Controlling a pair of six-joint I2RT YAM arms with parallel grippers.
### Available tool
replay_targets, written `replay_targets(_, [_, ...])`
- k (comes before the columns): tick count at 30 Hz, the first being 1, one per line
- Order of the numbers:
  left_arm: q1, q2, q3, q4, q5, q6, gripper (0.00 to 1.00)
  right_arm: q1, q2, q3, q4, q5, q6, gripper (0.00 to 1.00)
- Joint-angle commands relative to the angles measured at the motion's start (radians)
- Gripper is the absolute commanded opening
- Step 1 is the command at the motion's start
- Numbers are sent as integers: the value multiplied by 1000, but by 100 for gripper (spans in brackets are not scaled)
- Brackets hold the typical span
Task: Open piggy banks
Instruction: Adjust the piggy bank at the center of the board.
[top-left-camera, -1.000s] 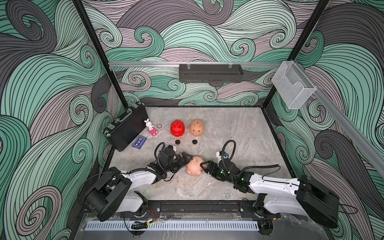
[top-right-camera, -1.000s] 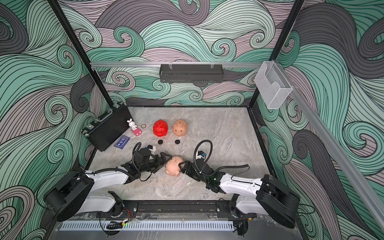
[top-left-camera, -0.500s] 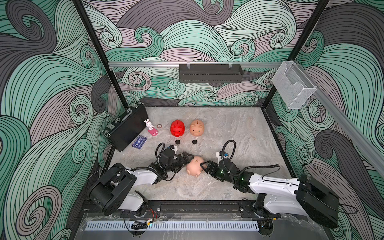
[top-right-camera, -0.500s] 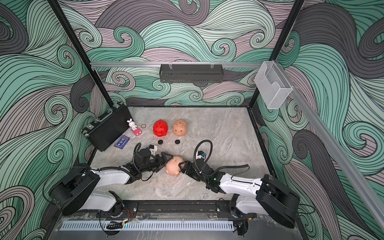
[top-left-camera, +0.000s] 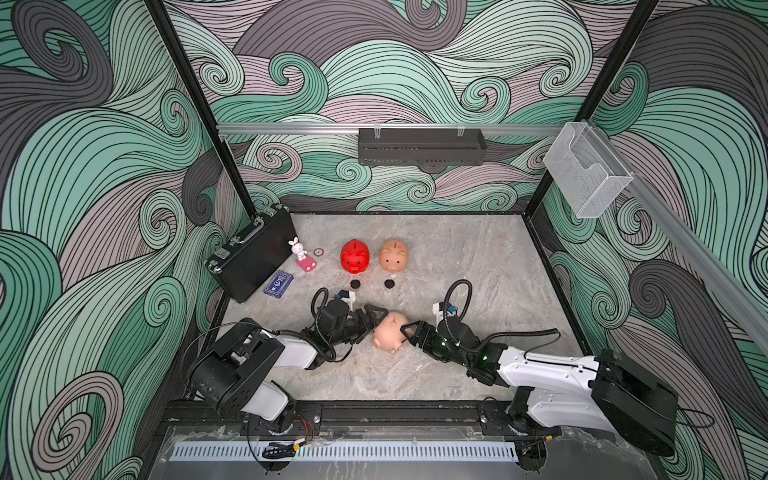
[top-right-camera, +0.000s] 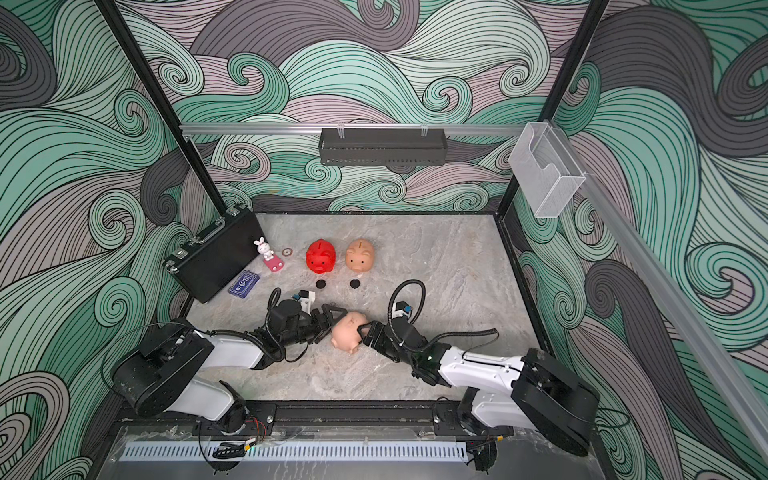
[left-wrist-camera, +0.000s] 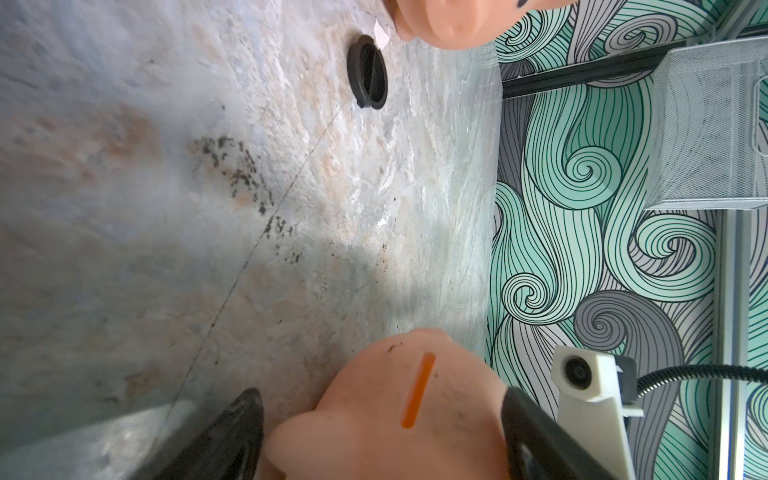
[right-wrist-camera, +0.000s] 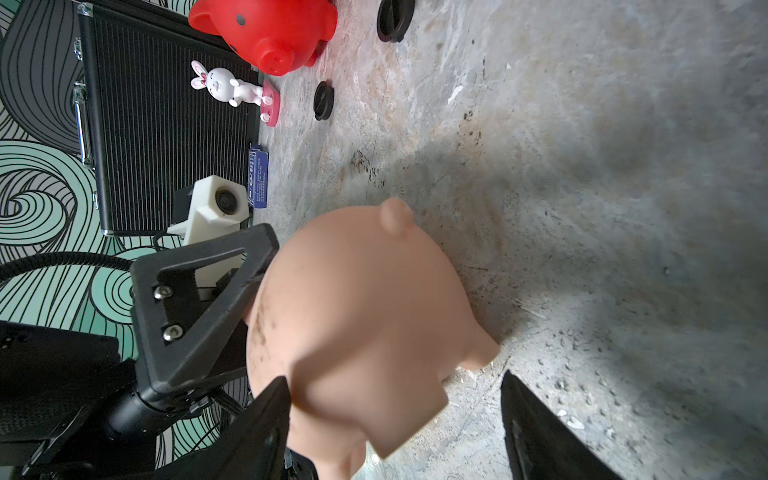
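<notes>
- You have the near peach piggy bank (top-left-camera: 388, 337) lying low at the front middle of the mottled stone-look surface (top-left-camera: 465, 257), between the two arms.
- Its orange-edged coin slot (left-wrist-camera: 417, 390) faces up and toward the back wall. The body is round, but you can pick out a long axis, with the snout pointing toward the front left.
- Its skin is smooth matte plastic with dark scuffs, and a small nub and a stubby leg stick out in the right wrist view.
- Your left pincer (top-left-camera: 374, 322) straddles this pig. One black finger (left-wrist-camera: 536, 436) lies against its side and the other sits at its opposite flank. You cannot tell whether it is clamped yet.
- Your right pincer (top-left-camera: 409, 334) stands apart. One finger touches the pig's rear, and the other finger (right-wrist-camera: 536, 432) is just beside it with bare surface showing between.
- The glossy red piggy bank (top-left-camera: 354, 257) and the far peach piggy bank (top-left-camera: 393, 255) stand upright side by side toward the back, snouts toward you and slots on top.
- Two flat black round plugs (top-left-camera: 355, 284) (top-left-camera: 389, 284) lie loose just in front of them.
- A white rabbit figurine (top-left-camera: 300, 249), a blue card pack (top-left-camera: 278, 284) and a ribbed black case (top-left-camera: 253, 257) sit to the left.
</notes>
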Motion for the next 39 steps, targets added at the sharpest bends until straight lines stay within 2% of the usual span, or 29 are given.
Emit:
replay_targets(1, [1, -33, -2, -53, -3, 26, 82, -10, 52, -52, -235, 30, -14, 77])
replay_targets(9, [1, -32, -5, -41, 0, 25, 74, -12, 65, -50, -224, 23, -13, 77])
replay_targets(17, [1, -33, -8, -51, -6, 25, 73, -11, 57, -41, -220, 20, -25, 77])
replay_targets(19, [1, -34, -7, -71, -13, 30, 73, -16, 38, -32, -218, 14, -38, 81])
replay_targets(23, [-4, -82, -4, -107, -21, 34, 73, -23, -46, -12, -201, 14, -82, 94])
replay_targets(26, [-9, -85, -3, -111, -24, 33, 73, -22, -110, 7, -205, 23, -123, 99])
replay_targets(30, [-13, -85, -1, -109, -25, 33, 73, -22, -143, 6, -169, 7, -146, 99])
replay_targets(35, [-23, -100, 13, -123, -33, 34, 72, -20, -89, 6, -62, -85, -152, 99])
replay_targets(39, [-49, -156, 36, -214, -75, 61, 72, -20, -41, 18, -43, -110, -157, 97])
